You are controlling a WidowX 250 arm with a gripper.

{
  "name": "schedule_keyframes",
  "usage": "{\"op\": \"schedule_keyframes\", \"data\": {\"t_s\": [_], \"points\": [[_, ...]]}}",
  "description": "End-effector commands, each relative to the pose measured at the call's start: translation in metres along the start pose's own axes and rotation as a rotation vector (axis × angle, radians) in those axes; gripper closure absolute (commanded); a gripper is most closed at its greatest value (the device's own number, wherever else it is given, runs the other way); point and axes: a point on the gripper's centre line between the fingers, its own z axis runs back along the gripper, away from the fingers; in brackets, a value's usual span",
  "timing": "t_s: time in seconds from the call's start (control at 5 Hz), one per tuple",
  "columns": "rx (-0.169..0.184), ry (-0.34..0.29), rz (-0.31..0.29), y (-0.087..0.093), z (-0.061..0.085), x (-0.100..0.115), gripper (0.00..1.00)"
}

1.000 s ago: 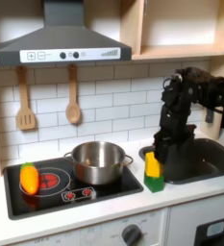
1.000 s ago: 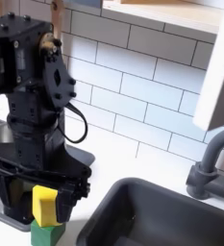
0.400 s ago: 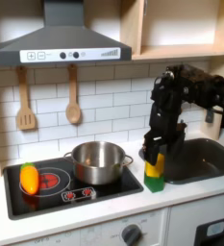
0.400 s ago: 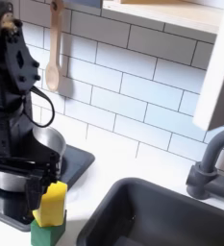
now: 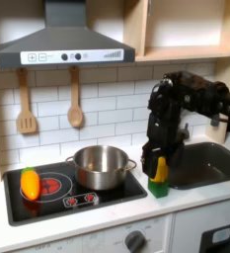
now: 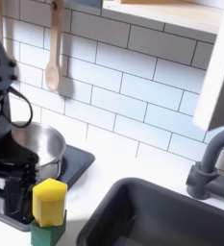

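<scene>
The end effector (image 5: 158, 164) hangs fingers-down right at a yellow block stacked on a green block (image 5: 158, 179); whether its fingers clasp the yellow block, I cannot tell. The stack (image 6: 49, 212) stands upright on the white tabletop (image 5: 107, 212), between the black stove (image 5: 67, 190) and the sink (image 5: 205, 163). It has a bright yellow upper half and a green base. The black arm rises from it, bends sharply, and runs off toward the first exterior view's right. I count one steel pot (image 5: 100, 166), one orange-yellow item (image 5: 30, 183) on the burner, and two wooden utensils (image 5: 26, 104) on the wall.
</scene>
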Motion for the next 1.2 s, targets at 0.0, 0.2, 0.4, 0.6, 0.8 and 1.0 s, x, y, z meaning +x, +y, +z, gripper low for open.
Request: {"op": "schedule_keyframes", "data": {"t_s": [0.0, 0.2, 0.4, 0.6, 0.8, 1.0], "points": [[-0.022, 0.002, -0.006, 0.0, -0.003, -0.003, 0.0], [-0.033, -0.005, -0.044, -0.012, 0.001, -0.002, 0.0], [-0.049, -0.01, -0.065, -0.021, 0.002, -0.005, 0.0], [-0.056, -0.002, -0.085, -0.031, 0.0, -0.007, 0.0], [-0.057, -0.002, -0.111, -0.042, -0.002, -0.003, 0.0], [-0.054, -0.011, -0.124, -0.049, -0.004, 0.007, 0.0]]}}
